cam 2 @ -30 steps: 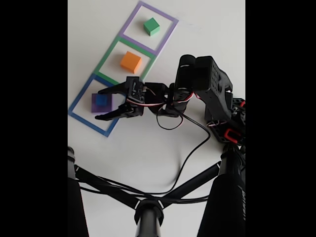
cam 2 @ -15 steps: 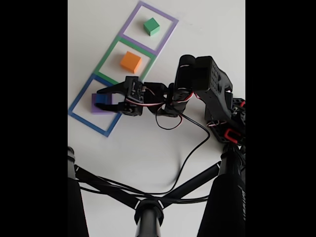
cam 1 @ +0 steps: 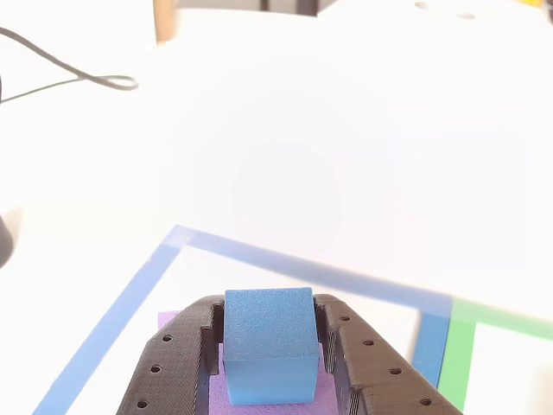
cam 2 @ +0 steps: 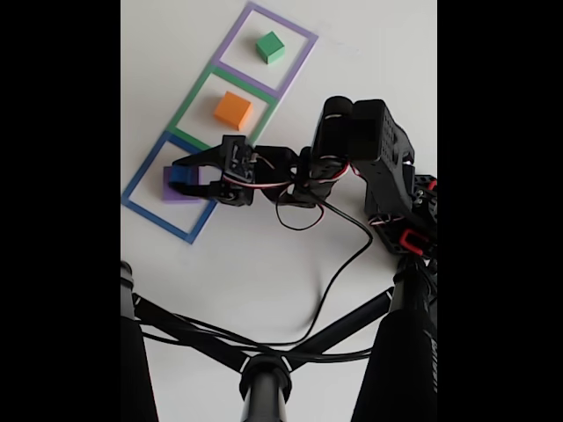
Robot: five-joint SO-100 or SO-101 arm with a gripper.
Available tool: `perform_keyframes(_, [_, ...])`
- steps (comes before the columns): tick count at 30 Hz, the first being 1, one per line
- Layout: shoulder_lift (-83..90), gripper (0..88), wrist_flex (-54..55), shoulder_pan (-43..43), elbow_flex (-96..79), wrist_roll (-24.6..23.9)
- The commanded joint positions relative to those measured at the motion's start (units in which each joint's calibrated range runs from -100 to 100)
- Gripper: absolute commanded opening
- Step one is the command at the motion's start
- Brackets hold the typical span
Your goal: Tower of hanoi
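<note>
A small blue cube [cam 1: 269,346] [cam 2: 180,176] rests on top of a wider purple cube [cam 1: 186,322] [cam 2: 173,193] inside the blue outlined square [cam 2: 145,170]. My gripper [cam 1: 270,346] [cam 2: 184,177] is shut on the blue cube, one black finger pressed against each of its sides. An orange cube [cam 2: 233,110] sits in the green outlined square in the fixed view. Farther up, a green cube [cam 2: 270,47] sits in the purple outlined square.
In the fixed view the black arm [cam 2: 365,145] reaches in from the right, with a loose black cable [cam 2: 339,272] trailing below it. A black stand [cam 2: 264,378] and its legs cross the bottom. A cable loop [cam 1: 95,82] lies at the upper left in the other view.
The fingers were spread wide around the stacked cubes a second ago. They have closed onto the blue cube, and the arm has barely shifted since.
</note>
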State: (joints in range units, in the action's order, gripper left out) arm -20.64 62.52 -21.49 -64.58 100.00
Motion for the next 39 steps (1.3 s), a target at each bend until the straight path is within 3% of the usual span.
perform_keyframes(1, [13.42,6.2,-10.78,-0.75,-0.97,0.00])
perform_keyframes(6, [30.61,6.2,-29.08,-0.37,-1.06,0.00])
perform_keyframes(14, [56.85,6.2,-73.78,1.26,10.49,0.00])
perform_keyframes(20, [61.62,6.0,-110.13,1.64,37.03,0.00])
perform_keyframes(26, [57.42,6.0,-135.23,3.85,65.85,0.00])
perform_keyframes(31, [53.79,6.0,-146.89,8.26,80.94,0.00])
perform_keyframes(39, [55.56,6.0,-149.56,16.41,82.67,0.00])
